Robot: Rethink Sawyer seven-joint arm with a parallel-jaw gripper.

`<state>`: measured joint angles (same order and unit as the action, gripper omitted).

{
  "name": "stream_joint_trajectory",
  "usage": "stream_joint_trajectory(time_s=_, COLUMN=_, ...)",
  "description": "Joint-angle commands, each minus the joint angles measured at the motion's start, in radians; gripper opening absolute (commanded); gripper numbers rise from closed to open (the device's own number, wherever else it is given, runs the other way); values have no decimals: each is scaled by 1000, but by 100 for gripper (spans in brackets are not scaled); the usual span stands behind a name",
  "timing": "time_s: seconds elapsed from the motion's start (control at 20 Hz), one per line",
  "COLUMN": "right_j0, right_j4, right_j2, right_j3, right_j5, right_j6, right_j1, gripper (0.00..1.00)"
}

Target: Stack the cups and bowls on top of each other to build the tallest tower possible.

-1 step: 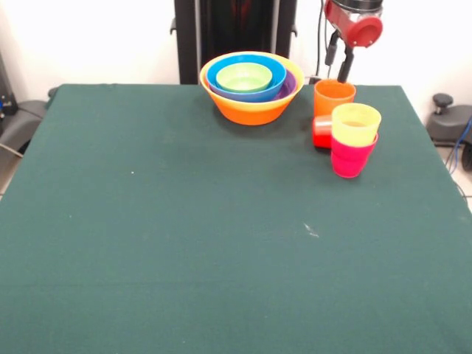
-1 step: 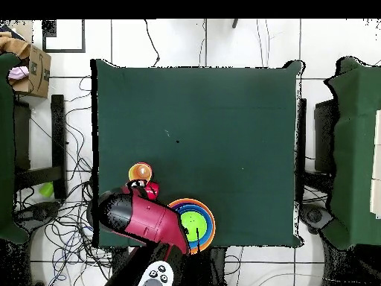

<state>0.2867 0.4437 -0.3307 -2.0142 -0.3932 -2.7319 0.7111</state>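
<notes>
Front view: nested bowls sit at the far edge of the table. Beside them, a yellow cup sits in a pink cup; orange cup and red cup adjoin. The gripper hangs over the orange cup; finger state indeterminate.
</notes>
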Motion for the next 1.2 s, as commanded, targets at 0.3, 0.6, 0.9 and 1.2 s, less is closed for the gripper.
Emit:
stream_joint_trajectory(time_s=0.3, right_j0=-41, right_j4=-92, right_j2=81, right_j3=-13, right_j5=-3, right_j6=2, right_j1=-73, gripper=100)
stream_joint_trajectory(time_s=0.6, right_j0=-72, right_j4=-113, right_j2=105, right_j3=-16, right_j5=46, right_j6=1, right_j1=-102, gripper=100)
stream_joint_trajectory(time_s=0.9, right_j0=-52, right_j4=-97, right_j2=119, right_j3=-1, right_j5=43, right_j6=-40, right_j1=-113, gripper=100)
stream_joint_trajectory(time_s=1.2, right_j0=-36, right_j4=-83, right_j2=122, right_j3=13, right_j5=54, right_j6=-61, right_j1=-133, gripper=100)
